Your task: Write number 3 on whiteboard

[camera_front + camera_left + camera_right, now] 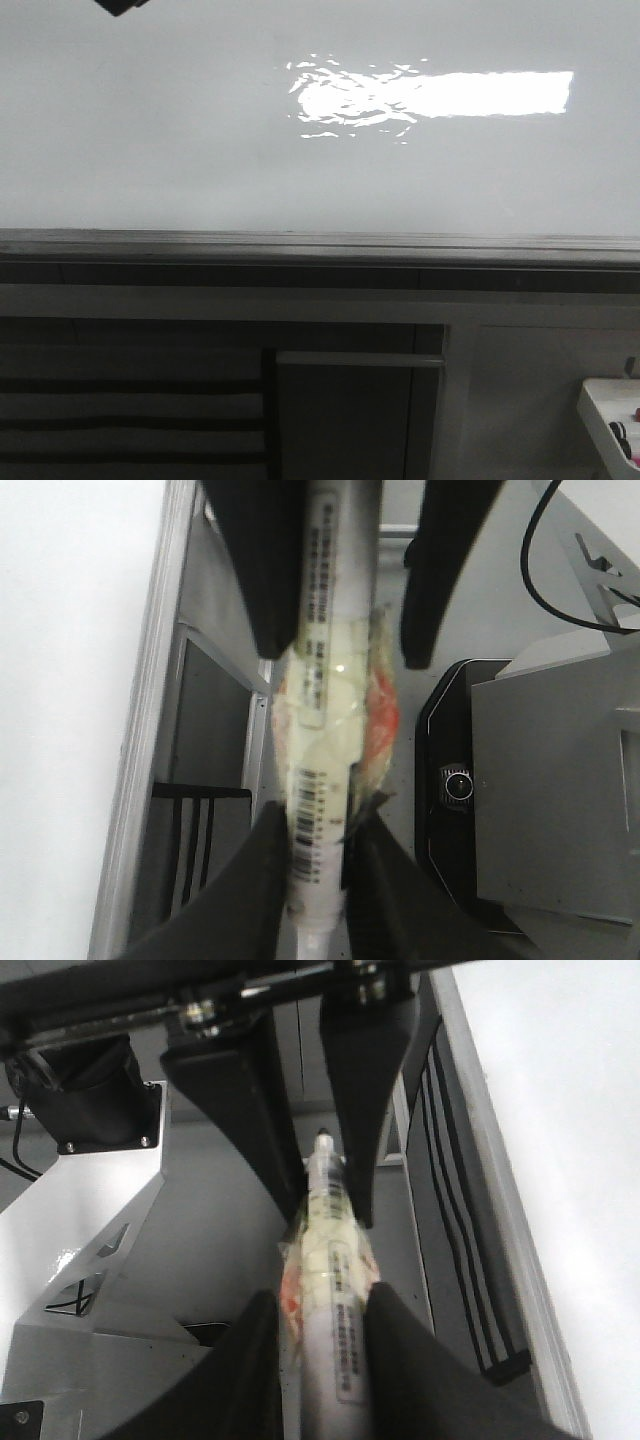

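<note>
Oddly, each wrist view shows the same taped marker (322, 730) clamped between fingers; the left gripper (315, 875) grips it and the right gripper (320, 1325) is open around its other end. Light, stiff, slick plastic; the taped wrap (330, 1260) is the best hold. Long axis runs 12-to-6. The whiteboard (150, 150) is unmarked.

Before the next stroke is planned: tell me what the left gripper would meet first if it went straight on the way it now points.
Probably the floor or the black base unit. The left gripper, shut on a taped marker, points past the whiteboard edge, not at it; depth is unclear.
</note>
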Available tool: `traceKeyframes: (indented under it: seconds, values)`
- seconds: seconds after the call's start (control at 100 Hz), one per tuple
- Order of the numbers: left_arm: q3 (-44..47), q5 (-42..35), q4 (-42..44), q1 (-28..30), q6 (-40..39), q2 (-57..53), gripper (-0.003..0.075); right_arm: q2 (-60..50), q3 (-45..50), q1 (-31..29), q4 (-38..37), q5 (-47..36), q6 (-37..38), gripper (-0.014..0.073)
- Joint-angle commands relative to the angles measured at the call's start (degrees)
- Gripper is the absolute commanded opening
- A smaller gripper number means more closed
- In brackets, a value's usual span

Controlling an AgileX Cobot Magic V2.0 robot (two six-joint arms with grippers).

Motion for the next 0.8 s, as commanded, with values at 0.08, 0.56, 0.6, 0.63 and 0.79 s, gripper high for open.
traceKeyframes:
  seconds: [0.08, 0.56, 0.6, 0.63, 0.79]
  values:
    - [-1.84, -1.78, -1.79, -0.47, -0.10, -1.13, 0.0060, -0.70, -2.00, -0.08, 1.70, -0.95, 0.72, 0.0177]
    - [-1.84, -1.78, -1.79, -0.47, -0.10, -1.13, 0.0060, -0.58, -2.00, -0.08, 2.66, -0.60, 0.72, 0.0094]
    - [-1.84, -1.78, -1.79, -0.47, -0.10, -1.13, 0.0060, -0.58, -2.00, -0.08, 2.66, -0.60, 0.72, 0.0051]
    - [-1.84, -1.78, -1.79, -0.47, -0.10, -1.13, 0.0060, -0.58, -2.00, -0.08, 2.66, -0.58, 0.72, 0.0024]
    - [-1.84, -1.78, -1.79, -0.47, -0.10, -1.13, 0.0060, -0.58, -2.00, -0.08, 2.66, -0.48, 0.72, -0.0058]
